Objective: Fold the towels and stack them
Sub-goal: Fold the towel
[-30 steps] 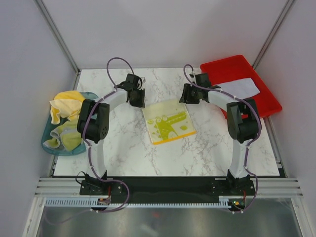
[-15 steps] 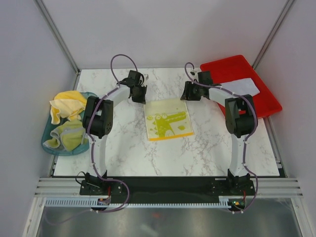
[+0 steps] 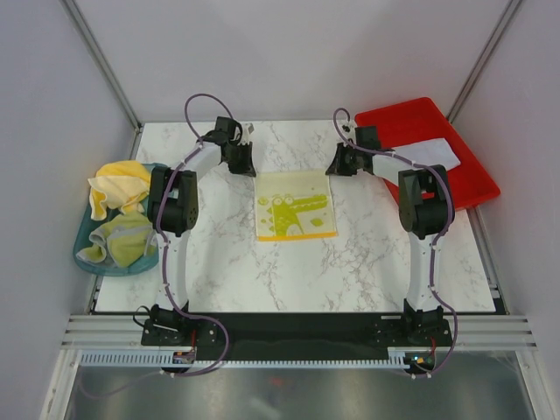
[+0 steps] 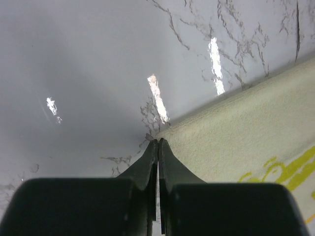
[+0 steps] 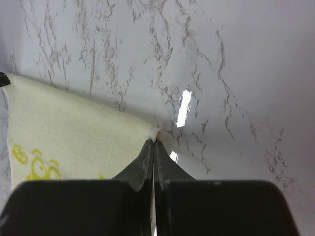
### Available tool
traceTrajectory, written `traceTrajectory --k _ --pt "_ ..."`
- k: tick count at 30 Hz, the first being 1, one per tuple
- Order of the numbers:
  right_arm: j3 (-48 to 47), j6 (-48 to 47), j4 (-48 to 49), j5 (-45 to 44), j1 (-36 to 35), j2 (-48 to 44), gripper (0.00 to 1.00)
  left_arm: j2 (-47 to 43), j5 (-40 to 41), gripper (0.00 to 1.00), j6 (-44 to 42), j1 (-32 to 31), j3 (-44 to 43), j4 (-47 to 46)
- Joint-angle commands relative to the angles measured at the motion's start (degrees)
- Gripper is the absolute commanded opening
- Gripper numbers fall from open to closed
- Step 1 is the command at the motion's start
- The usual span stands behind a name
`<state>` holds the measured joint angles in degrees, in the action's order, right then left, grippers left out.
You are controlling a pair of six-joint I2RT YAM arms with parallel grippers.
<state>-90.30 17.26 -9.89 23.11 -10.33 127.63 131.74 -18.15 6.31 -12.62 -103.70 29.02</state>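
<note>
Just closed: left claw [image 4: 158,141] and right claw [image 5: 153,141] each pinch a far towel [image 3: 296,206] corner; I can fold.

I'd call this a robotics lab cell, not a home or a shop. The marble-patterned bench [image 3: 219,254] is boxed in by plain white panels [image 3: 289,52] set in aluminium struts [image 3: 100,63]. The left arm [image 3: 171,210] and right arm [image 3: 426,210] are bolted to a slotted metal rail [image 3: 297,331] at the near edge. Purple cables [image 3: 206,95] loop over them, and a slotted cable duct [image 3: 289,359] runs below.
</note>
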Motion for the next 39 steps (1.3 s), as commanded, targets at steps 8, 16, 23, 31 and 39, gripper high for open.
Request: traceTrajectory --k 8,16,23,31,39 --pt "-0.3 4.2 4.4 4.2 1.0 1.0 0.0 4.9 -9.9 0.02 -0.2 3.3 -5.5 4.7" --pt "0.1 3.6 3.1 2.2 1.3 -0.5 0.35 3.5 -6.5 0.32 -1.2 3.3 -6.9 5.5" --pt "-8.1 -6.3 -3.9 8.1 1.7 3.8 0.62 5.5 -8.6 0.45 -4.1 3.4 -10.6 8.2" --pt "-16.7 -13.0 -9.9 13.9 1.9 10.0 0.52 5.8 -9.9 0.5 -9.0 3.4 -10.6 9.7" --pt "-20.3 -15.4 -10.5 19.5 1.9 13.3 0.45 6.4 -11.0 0.51 -11.6 3.5 -11.7 10.3"
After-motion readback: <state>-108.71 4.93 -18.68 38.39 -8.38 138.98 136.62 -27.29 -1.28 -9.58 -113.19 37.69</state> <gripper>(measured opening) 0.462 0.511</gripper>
